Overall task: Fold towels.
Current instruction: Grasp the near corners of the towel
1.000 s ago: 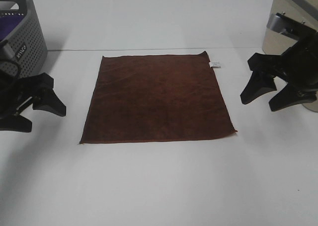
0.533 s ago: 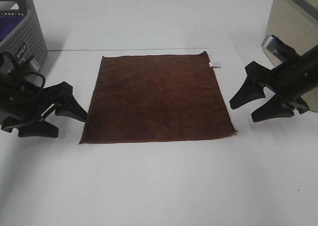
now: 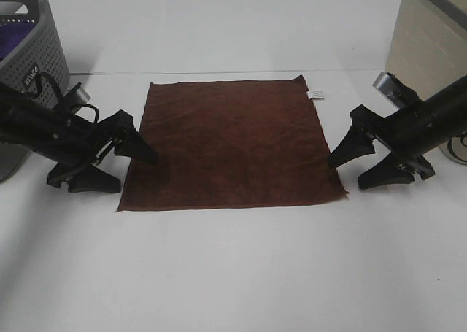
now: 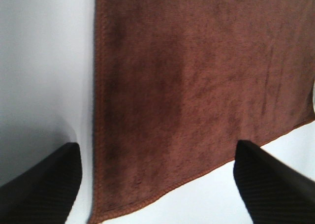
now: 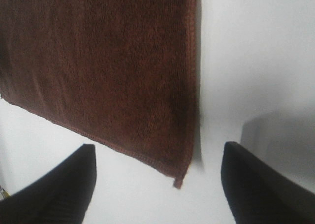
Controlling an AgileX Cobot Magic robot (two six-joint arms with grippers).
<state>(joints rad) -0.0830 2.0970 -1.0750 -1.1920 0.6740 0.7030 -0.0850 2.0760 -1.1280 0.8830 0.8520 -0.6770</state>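
- White table (image 3: 233, 273): your towel (image 3: 230, 142) lies flat at its centre.
- Your left gripper (image 3: 135, 174): fingers spread wide, empty, by the towel's near left corner.
- Your right gripper (image 3: 346, 175): likewise wide, holding nothing, by the near right corner.
- Grey basket (image 3: 44, 62) at far left.

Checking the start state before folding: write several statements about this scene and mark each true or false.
1. The towel lies flat and unfolded on the table. True.
2. The left gripper is shut on a towel corner. False: it is open and holds nothing.
3. The right gripper is open beside the towel's near corner. True.
4. The white care tag sits at the towel's near edge. False: it is by the far corner on the right arm's side.
5. The grey basket stands on the right arm's side. False: it stands on the left arm's side.
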